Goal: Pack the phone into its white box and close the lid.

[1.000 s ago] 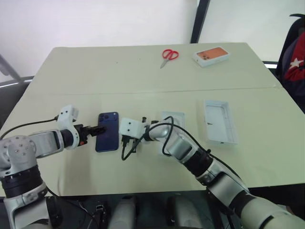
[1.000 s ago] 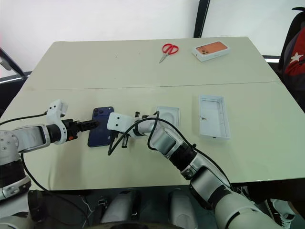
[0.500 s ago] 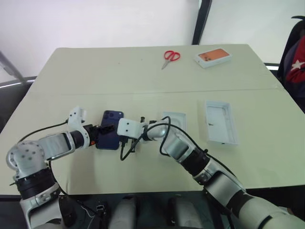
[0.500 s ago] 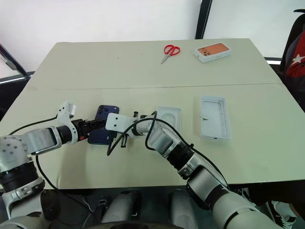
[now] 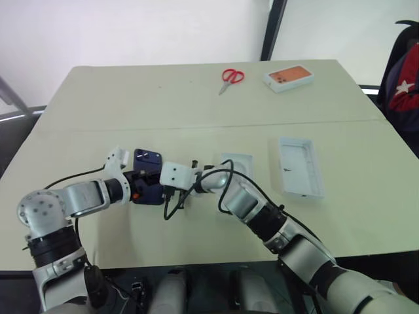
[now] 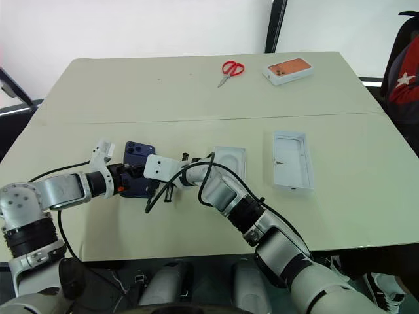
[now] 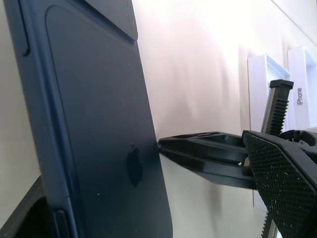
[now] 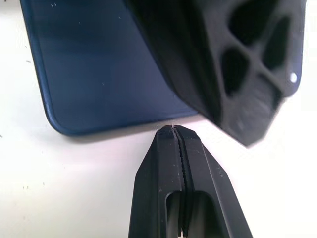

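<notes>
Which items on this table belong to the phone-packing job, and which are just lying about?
Job: slim dark navy-blue phone; shallow white cardboard box base with greyish floor; shallow white cardboard lid, lying open side up.
Lying about: red-handled scissors; white box with an orange picture on top.

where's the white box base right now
In the left eye view, the white box lies on the table near its middle, partly behind the right arm, between the phone and the lid.
</notes>
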`<action>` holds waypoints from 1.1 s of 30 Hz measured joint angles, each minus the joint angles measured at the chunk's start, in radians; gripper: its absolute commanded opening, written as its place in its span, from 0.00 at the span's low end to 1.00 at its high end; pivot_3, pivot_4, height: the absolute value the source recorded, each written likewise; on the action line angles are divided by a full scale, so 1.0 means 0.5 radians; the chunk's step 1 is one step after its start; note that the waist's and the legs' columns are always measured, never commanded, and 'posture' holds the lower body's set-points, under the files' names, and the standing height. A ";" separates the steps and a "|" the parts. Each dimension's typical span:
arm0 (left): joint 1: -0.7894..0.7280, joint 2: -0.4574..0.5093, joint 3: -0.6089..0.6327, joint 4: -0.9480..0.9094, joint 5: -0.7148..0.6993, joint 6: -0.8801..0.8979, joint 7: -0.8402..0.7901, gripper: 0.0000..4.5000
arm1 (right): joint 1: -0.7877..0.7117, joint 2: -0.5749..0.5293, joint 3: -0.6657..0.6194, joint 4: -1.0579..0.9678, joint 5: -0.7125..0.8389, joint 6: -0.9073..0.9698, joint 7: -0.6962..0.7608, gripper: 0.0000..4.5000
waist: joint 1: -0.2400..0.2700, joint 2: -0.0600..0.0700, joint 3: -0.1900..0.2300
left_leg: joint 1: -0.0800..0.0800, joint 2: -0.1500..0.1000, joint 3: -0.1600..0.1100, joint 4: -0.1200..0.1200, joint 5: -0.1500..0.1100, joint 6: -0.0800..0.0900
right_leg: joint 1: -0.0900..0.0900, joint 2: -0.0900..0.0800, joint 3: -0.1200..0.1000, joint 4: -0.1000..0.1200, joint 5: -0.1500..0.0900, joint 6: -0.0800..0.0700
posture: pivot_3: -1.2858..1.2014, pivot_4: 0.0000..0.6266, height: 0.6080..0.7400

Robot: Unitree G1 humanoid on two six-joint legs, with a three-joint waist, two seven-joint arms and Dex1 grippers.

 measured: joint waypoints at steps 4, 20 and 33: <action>0.000 0.040 0.027 0.025 0.005 0.000 -0.003 1.00 | 0.006 -0.011 -0.006 -0.010 -0.001 0.000 0.000 0.00 | -0.003 0.000 0.000 | 0.000 0.002 0.000 -0.001 0.002 -0.003 | -0.001 0.001 0.001 0.000 0.000 0.000 | 0.52 0.24 1.00; 0.007 0.045 0.141 0.039 0.080 0.000 -0.037 0.19 | 0.045 -0.155 -0.039 -0.169 -0.009 0.056 0.024 0.00 | 0.006 -0.003 0.000 | -0.003 0.002 0.000 -0.002 0.002 -0.004 | -0.005 0.000 0.001 -0.001 0.000 0.000 | 0.52 0.24 1.00; 0.006 -0.078 0.231 0.020 -0.094 -0.012 0.056 0.01 | 0.161 -0.557 -0.414 -0.889 0.172 0.376 0.208 0.00 | 0.021 -0.004 0.001 | -0.007 0.001 0.000 -0.002 0.001 -0.002 | -0.005 -0.002 0.001 -0.003 0.000 0.000 | 0.52 0.24 1.00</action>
